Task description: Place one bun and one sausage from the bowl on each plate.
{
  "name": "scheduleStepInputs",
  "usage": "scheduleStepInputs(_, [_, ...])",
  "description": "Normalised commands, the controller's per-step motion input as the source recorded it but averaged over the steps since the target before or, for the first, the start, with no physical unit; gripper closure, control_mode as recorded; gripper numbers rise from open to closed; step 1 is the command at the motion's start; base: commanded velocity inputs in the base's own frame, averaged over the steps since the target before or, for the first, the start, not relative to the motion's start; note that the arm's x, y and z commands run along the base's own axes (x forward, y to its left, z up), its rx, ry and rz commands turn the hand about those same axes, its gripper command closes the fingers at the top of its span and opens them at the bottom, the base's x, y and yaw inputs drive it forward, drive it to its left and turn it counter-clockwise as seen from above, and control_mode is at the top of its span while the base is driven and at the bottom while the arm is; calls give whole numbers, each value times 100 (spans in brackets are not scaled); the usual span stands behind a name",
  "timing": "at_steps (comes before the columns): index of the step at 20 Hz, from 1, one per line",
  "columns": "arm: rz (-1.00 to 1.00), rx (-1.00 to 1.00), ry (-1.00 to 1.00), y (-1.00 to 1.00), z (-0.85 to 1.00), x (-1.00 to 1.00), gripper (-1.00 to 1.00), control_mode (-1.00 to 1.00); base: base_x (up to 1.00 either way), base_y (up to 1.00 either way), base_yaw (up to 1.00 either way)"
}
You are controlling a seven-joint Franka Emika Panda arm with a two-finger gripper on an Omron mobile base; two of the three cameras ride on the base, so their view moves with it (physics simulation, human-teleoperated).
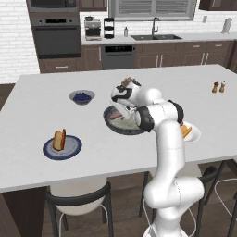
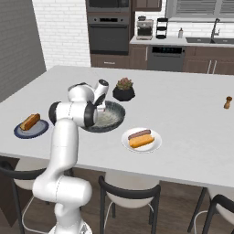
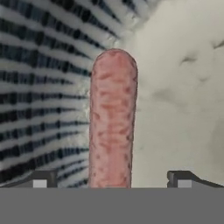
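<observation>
- Dark blue plate (image 1: 62,148), near the left edge of the counter (image 1: 37,120): carries a bun (image 1: 59,139).
- Small bowl of blue berries (image 1: 82,96), behind and to the right of that plate.
- Bowl (image 1: 121,125), centre: a sausage (image 3: 112,118) lies inside it along the ribbed wall.
- Gripper (image 3: 111,181), lowered into the bowl: fingers spread wide, one on either side of the sausage, gripping nothing.
- White plate (image 2: 141,140), right: holds a bun and a sausage side by side.
</observation>
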Motion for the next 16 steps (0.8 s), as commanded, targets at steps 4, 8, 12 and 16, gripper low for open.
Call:
scheduleStepInputs(4, [0, 0, -1, 0, -28, 0, -100, -100, 0, 0, 0])
scheduleStepInputs(8, [0, 0, -2, 1, -33, 0, -100, -100, 0, 0, 0])
scheduleStepInputs(12, [0, 0, -4, 4, -18, -6, 100, -100, 0, 0, 0])
scheduleStepInputs(16, [0, 1, -8, 0, -13, -17, 100, -100, 0, 0, 0])
